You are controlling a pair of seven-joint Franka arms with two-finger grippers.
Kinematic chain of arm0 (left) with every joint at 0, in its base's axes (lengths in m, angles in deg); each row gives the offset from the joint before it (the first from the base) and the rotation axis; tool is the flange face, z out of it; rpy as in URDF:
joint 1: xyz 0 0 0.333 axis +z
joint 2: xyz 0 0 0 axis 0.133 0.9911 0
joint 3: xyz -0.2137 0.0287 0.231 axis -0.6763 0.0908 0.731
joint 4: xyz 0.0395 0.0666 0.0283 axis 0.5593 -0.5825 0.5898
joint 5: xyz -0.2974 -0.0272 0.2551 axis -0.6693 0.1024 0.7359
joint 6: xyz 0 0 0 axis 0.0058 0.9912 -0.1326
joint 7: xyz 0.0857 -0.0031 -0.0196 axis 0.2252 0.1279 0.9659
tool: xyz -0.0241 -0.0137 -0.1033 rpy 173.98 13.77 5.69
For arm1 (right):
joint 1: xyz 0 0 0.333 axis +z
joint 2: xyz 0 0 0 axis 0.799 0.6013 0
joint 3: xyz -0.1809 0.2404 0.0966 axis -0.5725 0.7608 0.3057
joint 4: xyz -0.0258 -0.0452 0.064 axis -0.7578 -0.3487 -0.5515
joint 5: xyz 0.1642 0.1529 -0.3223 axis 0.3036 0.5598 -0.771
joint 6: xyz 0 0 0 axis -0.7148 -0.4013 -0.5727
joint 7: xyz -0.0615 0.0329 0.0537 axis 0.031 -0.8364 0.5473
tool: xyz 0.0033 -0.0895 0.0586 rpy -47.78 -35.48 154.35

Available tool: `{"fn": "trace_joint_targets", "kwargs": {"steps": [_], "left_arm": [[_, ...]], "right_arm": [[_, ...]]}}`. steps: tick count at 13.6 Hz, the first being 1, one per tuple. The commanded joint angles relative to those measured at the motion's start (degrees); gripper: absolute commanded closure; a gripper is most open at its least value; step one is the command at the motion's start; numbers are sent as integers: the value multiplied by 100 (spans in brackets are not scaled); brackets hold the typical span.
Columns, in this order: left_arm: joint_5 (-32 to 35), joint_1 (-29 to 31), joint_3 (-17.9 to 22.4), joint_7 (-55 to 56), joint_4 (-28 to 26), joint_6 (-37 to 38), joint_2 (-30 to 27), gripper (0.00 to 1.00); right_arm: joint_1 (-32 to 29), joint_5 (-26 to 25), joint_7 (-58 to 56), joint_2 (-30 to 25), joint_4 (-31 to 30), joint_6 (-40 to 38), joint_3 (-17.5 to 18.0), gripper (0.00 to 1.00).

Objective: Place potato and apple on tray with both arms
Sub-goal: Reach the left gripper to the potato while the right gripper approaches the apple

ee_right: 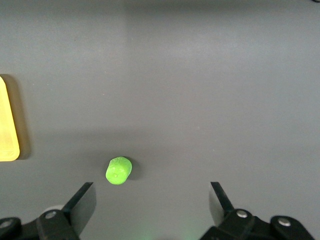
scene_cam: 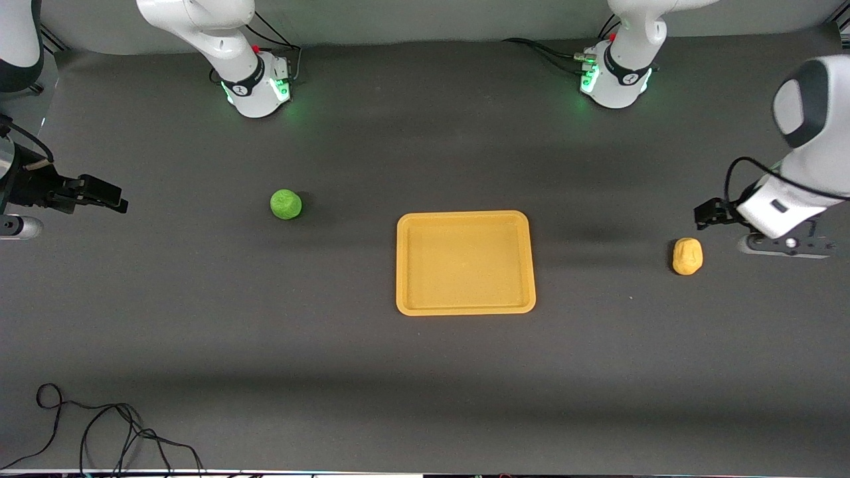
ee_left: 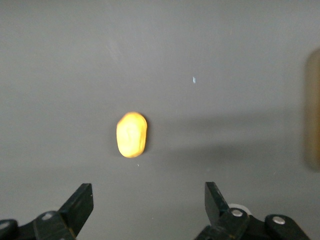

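Note:
The green apple [scene_cam: 285, 204] lies on the dark table toward the right arm's end. The yellow-orange potato [scene_cam: 687, 256] lies toward the left arm's end. The empty yellow-orange tray [scene_cam: 465, 265] sits between them in the middle. My right gripper [scene_cam: 113, 196] hangs open and empty above the table at the right arm's end, apart from the apple. In the right wrist view the apple [ee_right: 119, 170] lies ahead of the open gripper [ee_right: 152, 192]. My left gripper [scene_cam: 705, 216] is open and empty above the table beside the potato. In the left wrist view the potato [ee_left: 132, 135] lies ahead of the open gripper [ee_left: 148, 192].
A loose black cable [scene_cam: 99, 431] lies on the table near the front camera at the right arm's end. The tray's edge shows in the left wrist view [ee_left: 312, 115] and in the right wrist view [ee_right: 7, 120]. Cables run by the two arm bases.

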Motion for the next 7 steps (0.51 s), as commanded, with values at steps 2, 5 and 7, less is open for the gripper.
{"fn": "trace_joint_targets", "kwargs": {"steps": [2, 5, 7], "left_arm": [[27, 680, -3, -824, -687, -244, 133, 1], [27, 936, -3, -1298, -1028, -1261, 704, 2], [27, 946, -12, -1362, -1144, -1999, 1230, 2]], "right_arm": [[245, 14, -52, -26, -15, 158, 34, 0], [633, 14, 464, -692, -830, 298, 34, 0], [1010, 14, 834, -1455, -1795, 570, 34, 0]]}}
